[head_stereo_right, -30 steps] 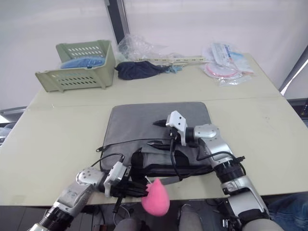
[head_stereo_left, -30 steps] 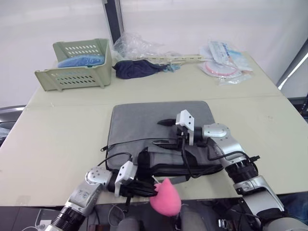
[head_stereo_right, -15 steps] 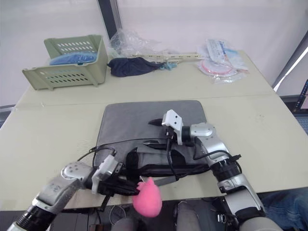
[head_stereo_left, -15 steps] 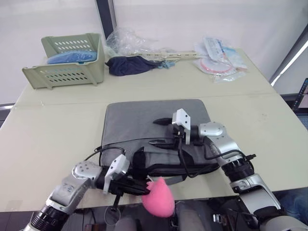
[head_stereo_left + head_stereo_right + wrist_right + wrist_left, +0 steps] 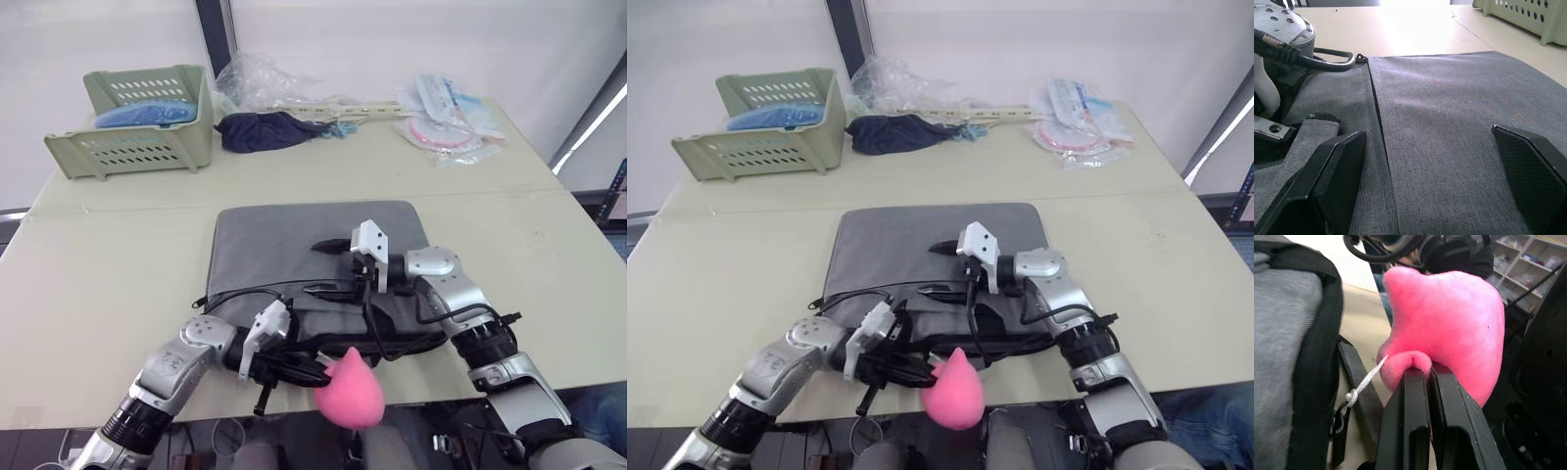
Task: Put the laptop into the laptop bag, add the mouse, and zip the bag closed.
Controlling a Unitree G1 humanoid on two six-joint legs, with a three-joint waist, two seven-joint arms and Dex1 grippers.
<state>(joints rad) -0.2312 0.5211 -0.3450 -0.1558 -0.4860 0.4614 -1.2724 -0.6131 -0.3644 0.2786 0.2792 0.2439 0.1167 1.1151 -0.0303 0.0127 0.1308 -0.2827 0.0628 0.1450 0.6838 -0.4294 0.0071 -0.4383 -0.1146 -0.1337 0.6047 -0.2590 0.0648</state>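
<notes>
Nearest, at table's front edge: left gripper (image 5: 304,369) clenched on pink plush charm (image 5: 349,386), fingers (image 5: 1418,401) pinching a small fold of the plush (white cord (image 5: 1365,382) runs from the plush to a black loop on the bag). Charm hanging partly past the table (image 5: 88,284) edge, just beside the bag's front side.

Next: laptop bag (image 5: 284,245) lying flat mid-table, grey fabric, black strap handles (image 5: 294,328) and zipper trim along the near side. Left gripper touching the bag's near edge by the handles.

Above the bag's right half: right gripper (image 5: 329,266) spread wide, released, holding nothing; fingertips (image 5: 1337,166) poised over the grey fabric, a dark seam line running between them. Cannot tell whether tips touch the cloth.

Far side of table: green plastic basket (image 5: 137,117) at far left with something blue inside; dark navy cloth bundle (image 5: 263,131) near centre, clear plastic wrap (image 5: 260,83) behind it; packets in clear plastic (image 5: 446,113) at far right. All well apart from the bag.
</notes>
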